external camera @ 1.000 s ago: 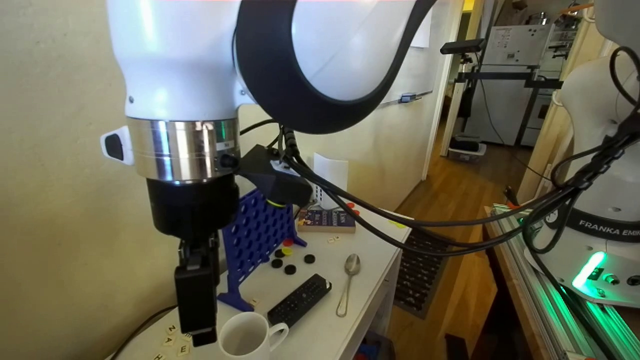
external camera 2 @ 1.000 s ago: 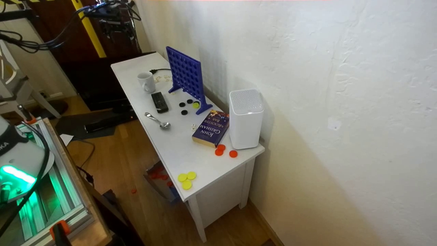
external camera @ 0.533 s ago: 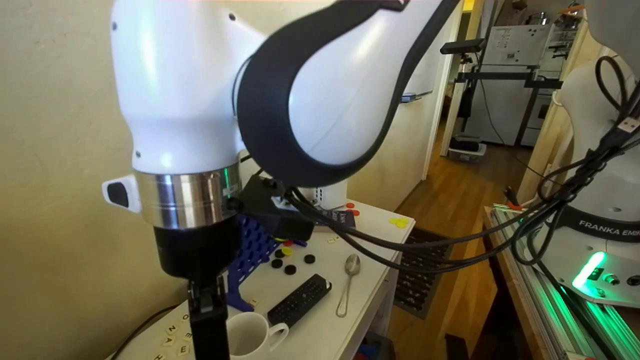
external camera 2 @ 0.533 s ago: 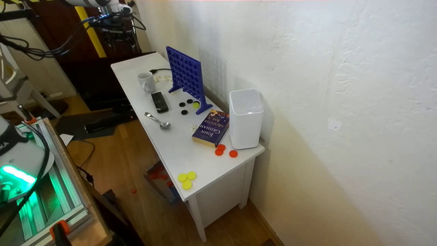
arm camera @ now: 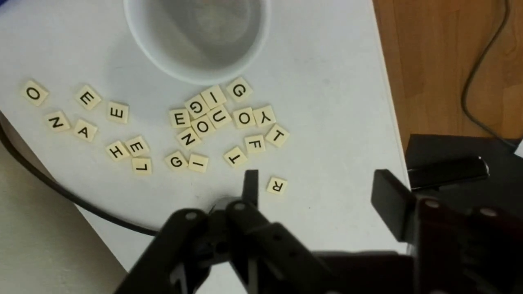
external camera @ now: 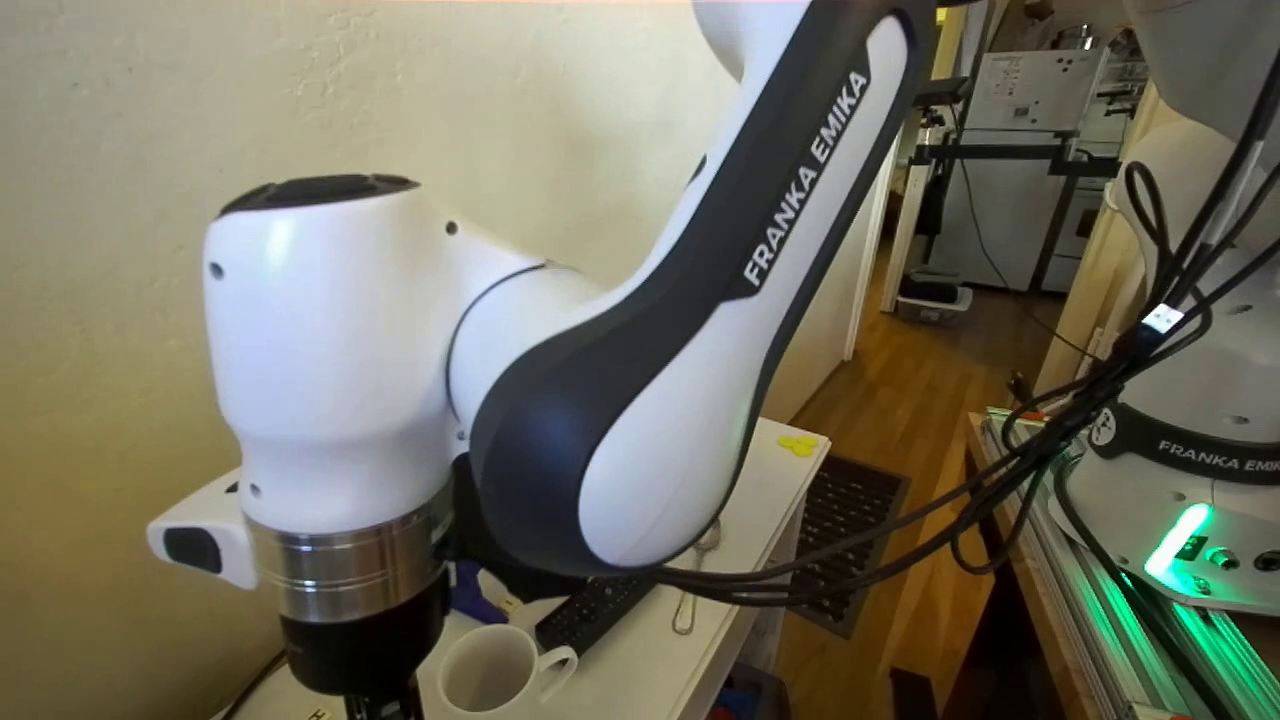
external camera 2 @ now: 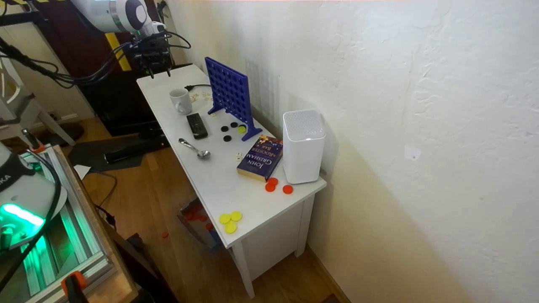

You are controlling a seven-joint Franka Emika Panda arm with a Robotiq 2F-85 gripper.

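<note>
Your tool [arm camera: 321, 194] hangs above the tabletop [arm camera: 335, 102], jaws spread wide. In the wrist view, tile R [arm camera: 277, 185] appears between them, one finger [arm camera: 390, 200] overlaps the edge [arm camera: 385, 77], and a tabletop strip separates edge from mug [arm camera: 196, 45].

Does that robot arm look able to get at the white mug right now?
Probably yes: the pincer hangs open, holding nothing, above the table, and only low letter tiles seem to lie between it and the white mug, whose top is uncovered.
</note>
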